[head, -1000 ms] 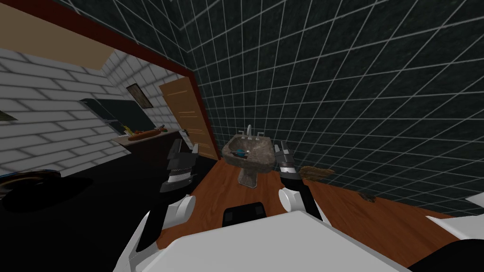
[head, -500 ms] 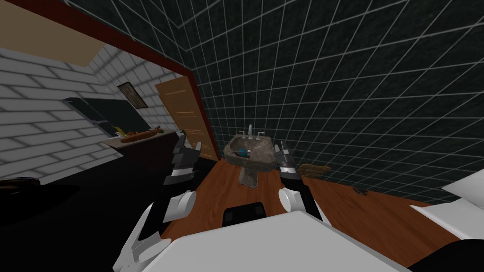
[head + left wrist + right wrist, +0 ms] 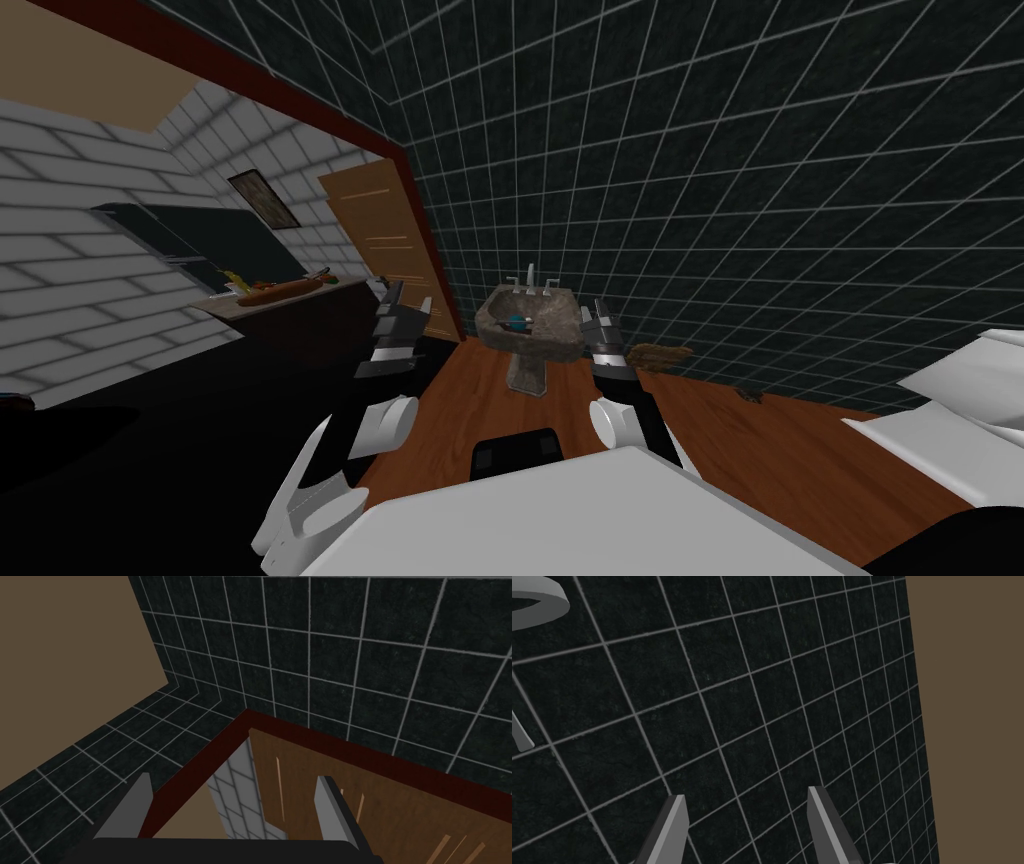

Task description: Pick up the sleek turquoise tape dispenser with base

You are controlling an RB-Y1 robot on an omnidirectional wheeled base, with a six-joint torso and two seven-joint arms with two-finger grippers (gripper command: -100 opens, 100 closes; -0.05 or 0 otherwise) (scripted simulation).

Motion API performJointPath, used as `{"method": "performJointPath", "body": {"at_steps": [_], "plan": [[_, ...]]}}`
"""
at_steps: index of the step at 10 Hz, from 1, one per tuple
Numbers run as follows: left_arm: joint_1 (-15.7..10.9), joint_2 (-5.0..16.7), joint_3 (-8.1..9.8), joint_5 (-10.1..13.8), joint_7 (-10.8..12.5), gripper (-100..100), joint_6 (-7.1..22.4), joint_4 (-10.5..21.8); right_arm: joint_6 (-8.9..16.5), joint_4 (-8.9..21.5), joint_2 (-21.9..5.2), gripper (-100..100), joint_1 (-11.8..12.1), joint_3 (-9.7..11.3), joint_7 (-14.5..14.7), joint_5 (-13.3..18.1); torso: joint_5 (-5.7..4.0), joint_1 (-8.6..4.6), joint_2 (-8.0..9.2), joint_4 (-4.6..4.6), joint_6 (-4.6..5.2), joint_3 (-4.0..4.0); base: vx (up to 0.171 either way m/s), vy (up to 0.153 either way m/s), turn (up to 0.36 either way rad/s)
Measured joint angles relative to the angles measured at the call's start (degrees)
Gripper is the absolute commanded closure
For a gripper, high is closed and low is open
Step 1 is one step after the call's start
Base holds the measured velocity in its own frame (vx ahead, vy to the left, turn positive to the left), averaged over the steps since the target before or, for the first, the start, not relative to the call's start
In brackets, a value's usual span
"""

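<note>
Sink, pedestal type, mottled grey-brown stone [image 3: 535,338], stands on red-brown wood floor [image 3: 470,395] against dark tiled wall w/ pale grout [image 3: 700,200]. Small turquoise tape dispenser [image 3: 516,322] lies inside sink's basin, toward its left side, in front of grey faucet [image 3: 528,278]; too small to make out detail. L gripper [image 3: 408,298] [image 3: 234,786] raised left of sink, well apart from it, near light-brown wooden door [image 3: 385,240]; fingers spread wide, nothing btwn them. R gripper [image 3: 596,312] [image 3: 746,793] raised just right of sink, not touching; fingers likewise wide apart, empty, pointing at tiled wall.
</note>
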Motion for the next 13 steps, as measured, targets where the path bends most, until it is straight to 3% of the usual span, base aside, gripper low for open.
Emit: {"method": "performJointPath", "body": {"at_steps": [13], "plan": [[-8.10,0.28,-1.82,0.21,2.15,-100,18.87,-0.99,0.00,0.00,0.00,0,0.00,0.00,0.00,0.00,-0.03,-0.15,0.00,0.00,-0.02,0.00,0.005,0.049,-0.054]]}}
